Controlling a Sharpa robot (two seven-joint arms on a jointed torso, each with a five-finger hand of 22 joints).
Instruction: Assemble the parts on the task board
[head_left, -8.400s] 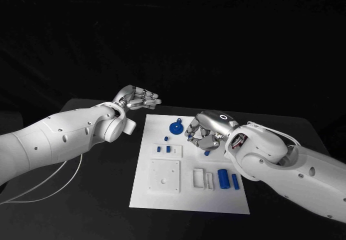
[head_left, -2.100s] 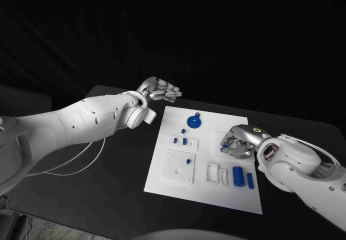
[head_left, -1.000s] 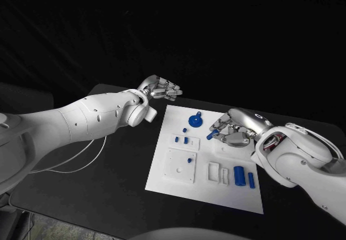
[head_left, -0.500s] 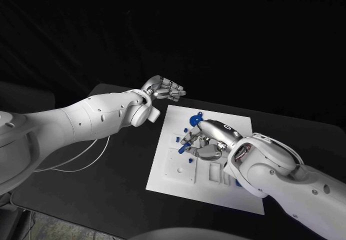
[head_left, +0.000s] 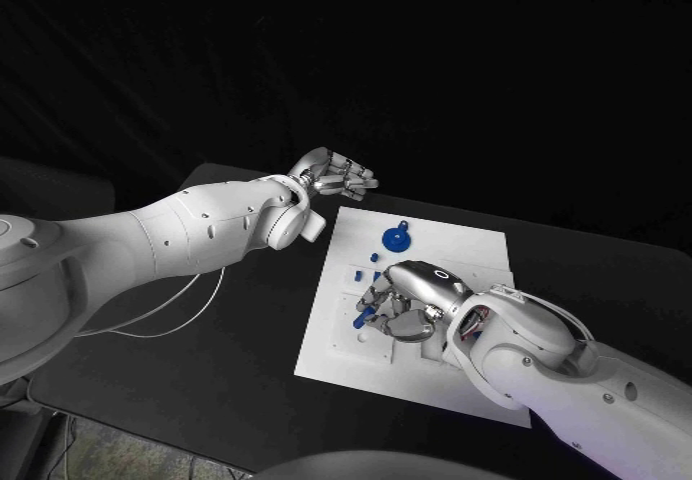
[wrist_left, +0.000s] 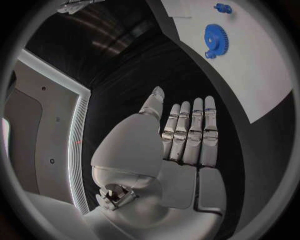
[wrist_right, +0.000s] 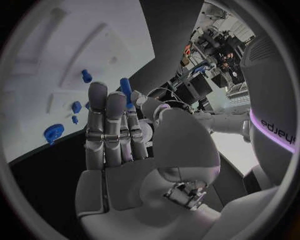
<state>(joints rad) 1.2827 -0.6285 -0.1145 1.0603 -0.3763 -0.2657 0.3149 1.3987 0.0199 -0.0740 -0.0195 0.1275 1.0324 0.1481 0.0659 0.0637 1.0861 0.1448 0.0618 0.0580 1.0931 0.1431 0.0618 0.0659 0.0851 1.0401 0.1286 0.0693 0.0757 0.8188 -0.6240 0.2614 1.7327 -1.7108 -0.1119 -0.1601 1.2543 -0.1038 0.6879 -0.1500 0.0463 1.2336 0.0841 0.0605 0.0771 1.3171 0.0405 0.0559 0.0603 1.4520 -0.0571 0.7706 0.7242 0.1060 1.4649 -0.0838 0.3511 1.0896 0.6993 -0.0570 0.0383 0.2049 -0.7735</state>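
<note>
Right robot hand (head_left: 401, 305) pinches a small blue peg (head_left: 364, 318); over the last sec it carried the peg from the task board's (head_left: 464, 243) right side to the raised white block at mid-left; insertion looks imminent; left robot hand (head_left: 336, 176) idle, fingers apart, off-board above the desk (head_left: 216, 330).

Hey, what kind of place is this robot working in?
Probably a robotics lab test bench: a black table carries a white task board with small blue parts such as a gear, the right hand holds a blue peg, and cluttered workbenches stand behind.
</note>
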